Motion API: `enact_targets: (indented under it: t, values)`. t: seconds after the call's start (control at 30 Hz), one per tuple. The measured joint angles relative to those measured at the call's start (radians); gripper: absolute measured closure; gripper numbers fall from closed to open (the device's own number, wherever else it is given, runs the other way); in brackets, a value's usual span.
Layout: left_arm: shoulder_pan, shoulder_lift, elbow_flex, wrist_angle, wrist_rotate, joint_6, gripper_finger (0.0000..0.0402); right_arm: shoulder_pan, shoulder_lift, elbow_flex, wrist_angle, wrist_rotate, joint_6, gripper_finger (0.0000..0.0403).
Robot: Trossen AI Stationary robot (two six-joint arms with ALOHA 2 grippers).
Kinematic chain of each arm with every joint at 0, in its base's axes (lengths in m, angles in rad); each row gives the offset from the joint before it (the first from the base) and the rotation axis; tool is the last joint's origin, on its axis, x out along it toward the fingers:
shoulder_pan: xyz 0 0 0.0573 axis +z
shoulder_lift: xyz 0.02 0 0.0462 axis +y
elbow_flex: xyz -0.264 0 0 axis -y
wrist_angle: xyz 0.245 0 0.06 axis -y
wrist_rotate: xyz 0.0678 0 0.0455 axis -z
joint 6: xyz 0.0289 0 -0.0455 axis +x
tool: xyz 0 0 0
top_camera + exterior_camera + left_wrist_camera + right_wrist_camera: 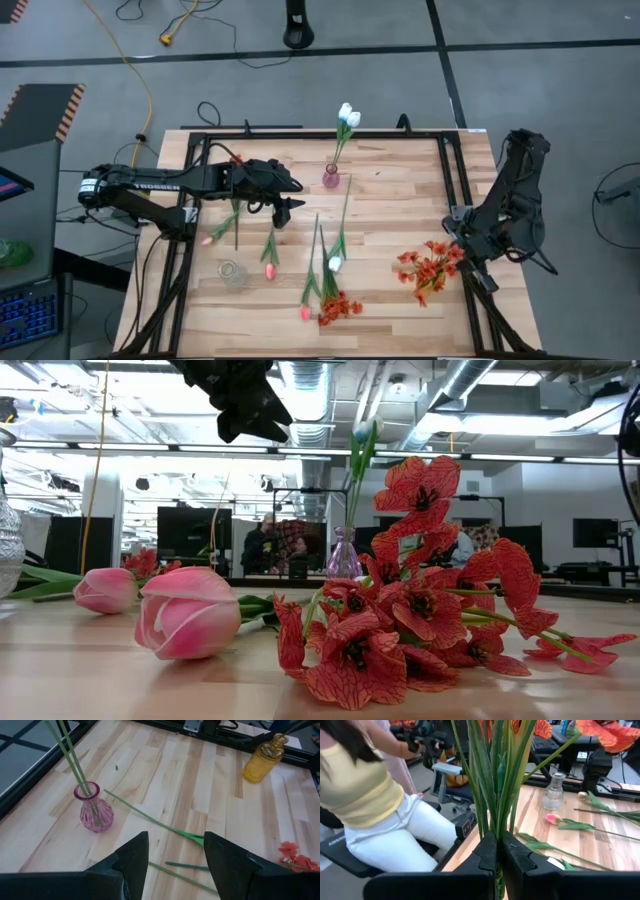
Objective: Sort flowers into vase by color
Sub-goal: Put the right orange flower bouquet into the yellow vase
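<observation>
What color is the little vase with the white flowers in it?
Pink, see-through glass vase; clearest in the left wrist view.

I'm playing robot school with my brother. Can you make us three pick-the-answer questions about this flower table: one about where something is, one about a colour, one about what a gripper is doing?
1. Where do the white tulips stand?
A. In the pink vase
B. In the clear vase
C. Flat on the table

2. What colour is the vase in the far corner in the left wrist view?
A. Blue
B. Yellow
C. Black

3. What is the right gripper doing?
A. Open, empty
B. Shut on red-orange flowers
C. Shut on a vase

Answers: 1 A, their stems go into its neck. 2 B, it looks amber-yellow. 3 B, green stems sit between its shut fingers.
</observation>
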Motion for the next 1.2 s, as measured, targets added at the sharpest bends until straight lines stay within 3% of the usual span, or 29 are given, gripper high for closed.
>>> enact_targets:
  t: [0.63, 0.77, 1.2]
  values:
    - [0.0, 0.0, 0.0, 0.0, -0.012, -0.008, 0.0224, 0.165, -0.073, -0.141, 0.0, 0.229, 0.11, 0.0363]
    - [0.0, 0.0, 0.0, 0.0, -0.015, -0.006, 0.0224, 0.177, -0.075, -0.141, -0.037, 0.242, 0.177, 0.0363]
    - [0.0, 0.0, 0.0, 0.0, -0.023, -0.006, 0.0224, 0.177, -0.075, -0.141, -0.038, 0.239, 0.182, 0.0363]
